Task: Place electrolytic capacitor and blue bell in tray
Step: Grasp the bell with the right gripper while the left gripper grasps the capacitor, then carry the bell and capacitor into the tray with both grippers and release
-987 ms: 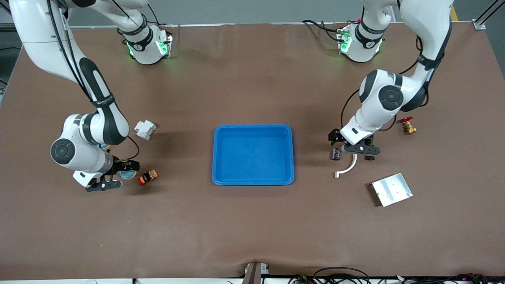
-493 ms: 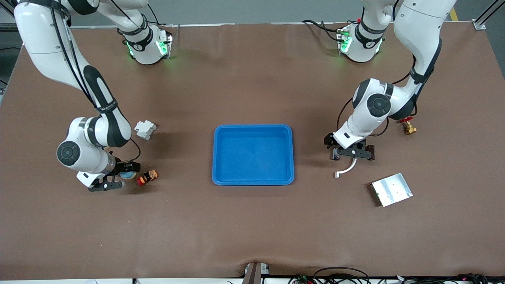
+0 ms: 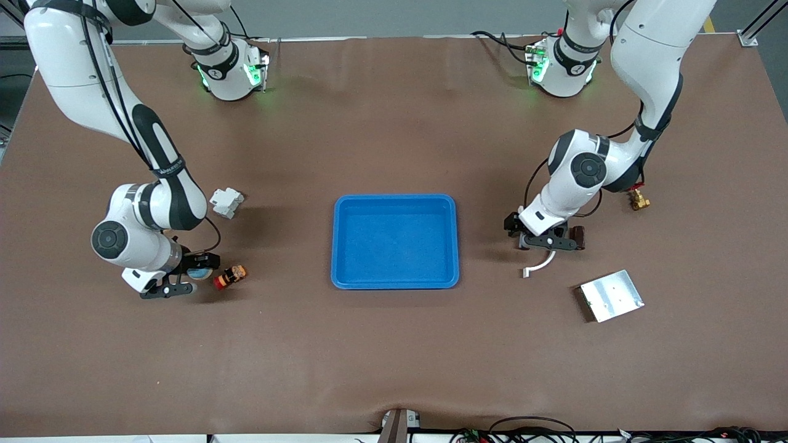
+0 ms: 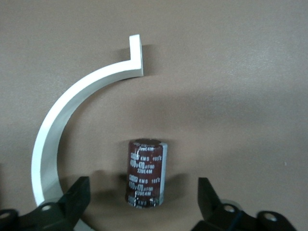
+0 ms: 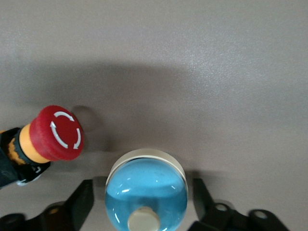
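Note:
The blue tray [image 3: 395,243] lies mid-table with nothing in it. The electrolytic capacitor [image 4: 147,173], a dark maroon cylinder with white print, lies on the mat toward the left arm's end. My left gripper [image 3: 524,241] [image 4: 143,202] straddles it, open, with a gap on each side, and mostly covers it in the front view. The blue bell [image 3: 200,272] [image 5: 147,192], a glossy blue dome with a cream button, sits toward the right arm's end. My right gripper [image 3: 198,274] [image 5: 143,202] is open around it, fingers close to its sides.
A red-capped push button [image 3: 229,277] [image 5: 55,134] lies beside the bell. A white curved strip [image 3: 538,264] [image 4: 62,120] arcs beside the capacitor. Also here are a white block [image 3: 226,202], a small dark brown part [image 3: 577,237], a brass valve [image 3: 638,198] and a silver plate [image 3: 611,295].
The left gripper has come down, covering the capacitor. The right gripper has barely moved, staying low at the bell.

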Action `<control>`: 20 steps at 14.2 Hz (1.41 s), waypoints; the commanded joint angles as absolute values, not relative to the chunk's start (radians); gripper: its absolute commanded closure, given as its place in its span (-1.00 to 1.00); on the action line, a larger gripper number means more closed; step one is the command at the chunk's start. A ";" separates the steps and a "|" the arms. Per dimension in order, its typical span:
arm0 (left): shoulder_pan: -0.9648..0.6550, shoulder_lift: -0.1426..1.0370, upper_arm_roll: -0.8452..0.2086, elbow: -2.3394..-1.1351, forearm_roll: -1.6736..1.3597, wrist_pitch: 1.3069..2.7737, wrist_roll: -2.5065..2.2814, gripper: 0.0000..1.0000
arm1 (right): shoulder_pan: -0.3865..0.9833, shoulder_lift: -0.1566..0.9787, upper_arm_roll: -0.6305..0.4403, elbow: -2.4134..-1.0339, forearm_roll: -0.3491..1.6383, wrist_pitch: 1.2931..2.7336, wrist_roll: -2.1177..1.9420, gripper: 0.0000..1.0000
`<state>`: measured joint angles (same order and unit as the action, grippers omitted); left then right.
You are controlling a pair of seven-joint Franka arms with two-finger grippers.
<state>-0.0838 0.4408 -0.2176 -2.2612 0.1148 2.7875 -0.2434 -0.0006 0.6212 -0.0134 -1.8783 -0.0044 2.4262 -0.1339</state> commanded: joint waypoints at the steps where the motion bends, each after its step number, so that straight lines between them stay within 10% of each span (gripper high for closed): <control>1: -0.080 0.442 -0.216 -2.258 0.143 2.804 -0.267 0.83 | 0.011 0.612 -0.015 -1.872 -0.003 2.416 -0.140 -0.18; 6: -0.083 0.433 -0.216 -2.253 0.144 2.804 -0.281 1.00 | 0.051 0.571 -0.018 -1.814 0.011 2.288 -0.126 0.61; 20: -0.138 0.390 -0.304 -2.022 0.130 2.542 -1.416 1.00 | 0.432 0.555 0.003 -1.668 0.153 2.120 0.489 0.81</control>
